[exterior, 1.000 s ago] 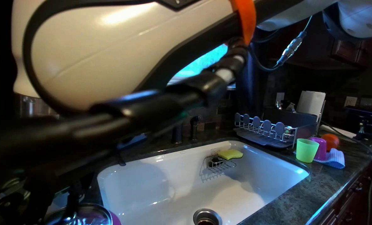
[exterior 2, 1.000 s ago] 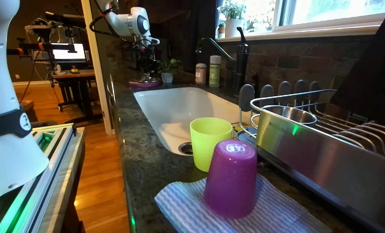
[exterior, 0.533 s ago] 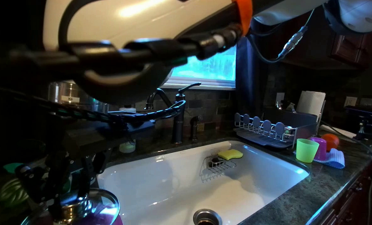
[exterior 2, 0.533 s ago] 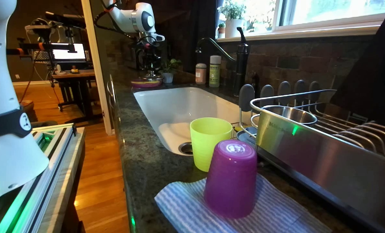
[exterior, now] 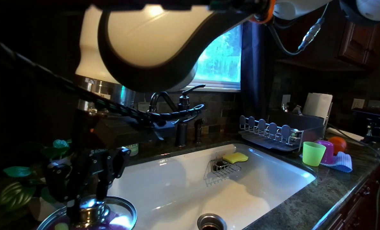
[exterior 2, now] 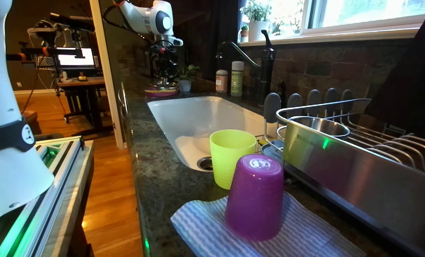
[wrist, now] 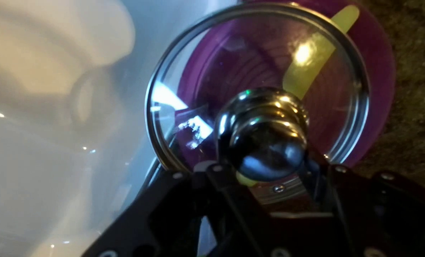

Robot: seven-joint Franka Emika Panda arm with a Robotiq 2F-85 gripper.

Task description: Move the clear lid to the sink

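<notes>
The pincer (wrist: 267,151) is pinching the shiny knob (wrist: 269,157) of the clear lid (wrist: 258,80); the lid is hanging just over a purple plate (wrist: 380,89) with a yellow thing (wrist: 346,18) on it, by the white sink (exterior: 164,179). A green cup (exterior 2: 228,157) is standing on the bench (exterior 2: 158,171).

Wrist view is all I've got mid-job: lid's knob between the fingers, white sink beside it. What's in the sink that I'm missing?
Observer: A yellow sponge shows near the wall of the sink, in an exterior view.
Operator: And behind the basin?
Observer: A dark faucet rises there, in both exterior views.
Operator: What about past the end opposite the lid?
Observer: A green cup stands upright on the counter, in both exterior views.
</notes>
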